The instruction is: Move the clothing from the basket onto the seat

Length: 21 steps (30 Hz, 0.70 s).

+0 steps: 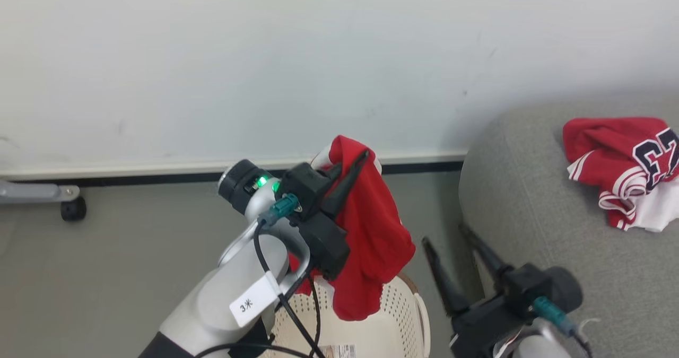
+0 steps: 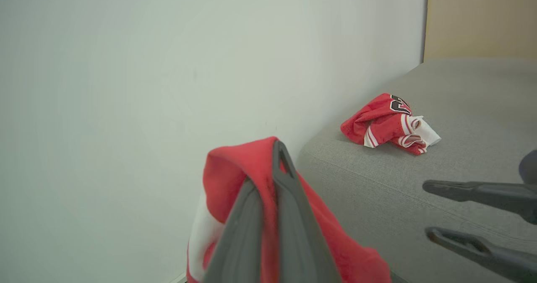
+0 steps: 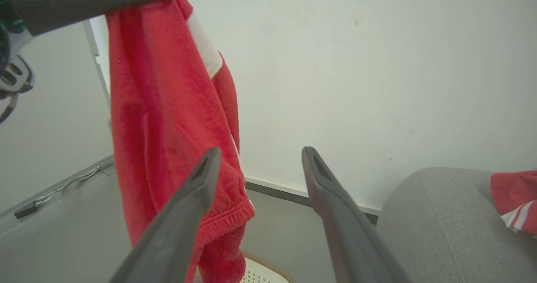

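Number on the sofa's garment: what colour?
Dark navy number outlined in white; head view shows it best.

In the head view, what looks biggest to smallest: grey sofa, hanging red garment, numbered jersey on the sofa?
1. Grey sofa.
2. Hanging red garment and numbered jersey look about alike; the hanging one is nearer the camera, the jersey cropped, so unranked.
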Tool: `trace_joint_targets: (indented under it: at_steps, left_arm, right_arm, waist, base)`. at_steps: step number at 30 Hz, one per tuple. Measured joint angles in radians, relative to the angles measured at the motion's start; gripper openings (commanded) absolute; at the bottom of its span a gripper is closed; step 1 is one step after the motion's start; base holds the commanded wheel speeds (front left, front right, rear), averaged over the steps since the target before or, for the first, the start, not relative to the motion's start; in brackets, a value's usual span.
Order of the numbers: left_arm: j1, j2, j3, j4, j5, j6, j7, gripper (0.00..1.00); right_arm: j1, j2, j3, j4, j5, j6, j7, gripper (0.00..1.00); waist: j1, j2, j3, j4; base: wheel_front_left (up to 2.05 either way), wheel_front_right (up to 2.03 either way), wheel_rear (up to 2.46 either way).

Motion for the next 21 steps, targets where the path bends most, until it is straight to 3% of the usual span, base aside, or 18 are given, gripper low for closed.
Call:
trace_joint_targets:
  at_steps: [7, 15, 16, 17, 18, 20, 21]
  left_arm:
    - [0.039, -0.001, -0.036, -0.054, -0.001, -0.004, 0.0, 0.0]
    - [0.077, -0.001, -0.075, -0.146, 0.001, 0.005, 0.0, 0.0]
    - [0.077, -0.001, -0.075, -0.146, 0.001, 0.005, 0.0, 0.0]
    - [0.08, -0.001, -0.079, -0.158, 0.001, 0.005, 0.0, 0.0]
    - [0.082, -0.002, -0.082, -0.169, 0.001, 0.006, 0.0, 0.0]
    - [0.089, -0.001, -0.085, -0.187, 0.001, 0.006, 0.0, 0.0]
    - [0.094, -0.001, -0.085, -0.194, 0.001, 0.01, 0.001, 0.0]
  right_arm:
    - [0.007, 0.009, 0.085, 0.061, -0.01, 0.018, 0.019, 1.0]
    - [-0.057, 0.008, 0.131, 0.135, -0.019, 0.027, 0.044, 1.0]
    - [-0.057, 0.008, 0.131, 0.135, -0.019, 0.027, 0.044, 0.89]
    - [-0.062, 0.009, 0.136, 0.144, -0.019, 0.029, 0.044, 0.48]
    - [-0.065, 0.009, 0.14, 0.151, -0.019, 0.032, 0.044, 0.29]
    - [-0.072, 0.009, 0.147, 0.159, -0.018, 0.033, 0.044, 0.0]
    - [-0.074, 0.009, 0.152, 0.162, -0.017, 0.034, 0.044, 0.0]
  waist:
    - [-0.0001, 0.0, -0.073, 0.008]
    - [0.0002, 0.0001, -0.082, 0.044]
    - [0.0002, 0.0001, -0.082, 0.044]
    - [0.0001, 0.0002, -0.081, 0.048]
    - [0.0002, 0.0001, -0.079, 0.051]
    - [0.0002, 0.0001, -0.075, 0.056]
    - [0.0002, 0.0002, -0.072, 0.058]
  base:
    - [0.0, 0.0, 0.0]
    - [0.0, 0.0, 0.0]
    - [0.0, 0.0, 0.0]
    - [0.0, 0.0, 0.0]
    - [0.0, 0.0, 0.0]
    - [0.0, 0.0, 0.0]
    - [0.0, 0.0, 0.0]
